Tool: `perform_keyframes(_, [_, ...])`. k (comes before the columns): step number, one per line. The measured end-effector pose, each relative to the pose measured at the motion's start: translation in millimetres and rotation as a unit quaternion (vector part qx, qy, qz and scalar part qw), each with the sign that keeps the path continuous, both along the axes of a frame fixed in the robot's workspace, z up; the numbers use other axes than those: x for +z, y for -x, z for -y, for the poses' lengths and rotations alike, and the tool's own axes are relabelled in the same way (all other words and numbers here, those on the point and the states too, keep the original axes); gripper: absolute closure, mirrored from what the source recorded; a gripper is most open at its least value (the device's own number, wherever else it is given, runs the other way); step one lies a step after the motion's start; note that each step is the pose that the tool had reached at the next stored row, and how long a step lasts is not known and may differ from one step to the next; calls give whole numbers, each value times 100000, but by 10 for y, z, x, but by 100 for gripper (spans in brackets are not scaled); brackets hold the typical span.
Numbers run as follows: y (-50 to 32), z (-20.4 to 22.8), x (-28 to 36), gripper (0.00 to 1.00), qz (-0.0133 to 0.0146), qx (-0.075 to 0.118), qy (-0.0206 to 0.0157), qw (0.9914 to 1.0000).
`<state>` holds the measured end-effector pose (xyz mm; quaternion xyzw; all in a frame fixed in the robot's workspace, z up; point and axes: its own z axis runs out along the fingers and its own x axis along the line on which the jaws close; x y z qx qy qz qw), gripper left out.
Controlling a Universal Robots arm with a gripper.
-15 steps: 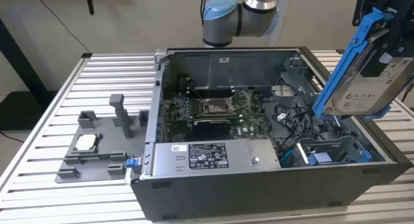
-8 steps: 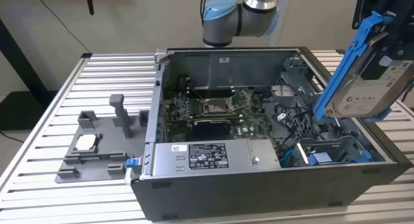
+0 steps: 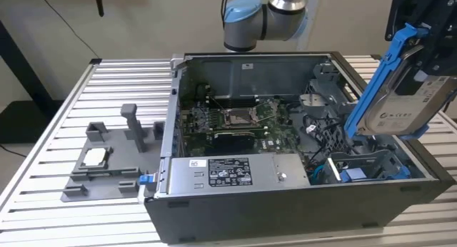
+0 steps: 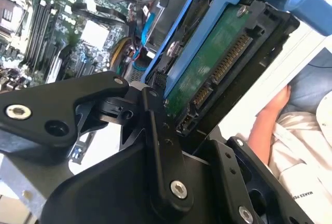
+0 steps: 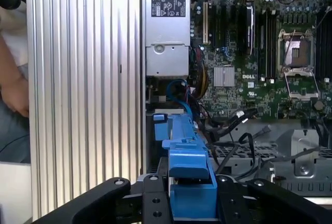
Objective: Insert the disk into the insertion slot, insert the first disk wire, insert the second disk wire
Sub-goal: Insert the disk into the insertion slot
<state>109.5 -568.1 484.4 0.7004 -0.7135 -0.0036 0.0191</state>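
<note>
My gripper (image 3: 426,62) hangs above the open computer case at the exterior view's right, shut on the disk (image 3: 408,112). The disk is a silver drive with a white label in a bright blue carrier, held tilted on edge over the case's corner. In the second wrist view its green circuit board (image 4: 212,63) and connector face the camera. The blue carrier (image 5: 189,167) sits between my black fingers (image 5: 148,198) in the first wrist view. The insertion slot (image 3: 364,167), a grey metal bay with blue tabs, lies below the disk. Blue cables (image 5: 179,86) lie loose beside it.
A long grey metal box with white stickers (image 3: 228,172) lines the case's near side, and the motherboard (image 3: 236,118) is behind it. A grey fixture (image 3: 107,161) rests on the slatted table (image 3: 57,129) at the exterior view's left. A person's hand (image 4: 275,110) is close by.
</note>
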Motion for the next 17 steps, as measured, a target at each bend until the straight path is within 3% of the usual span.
perform_keyframes(8, [0,0,-75,67,50,702,295,99997])
perform_keyframes(17, [0,12,-141,67,116,1463,319,99989])
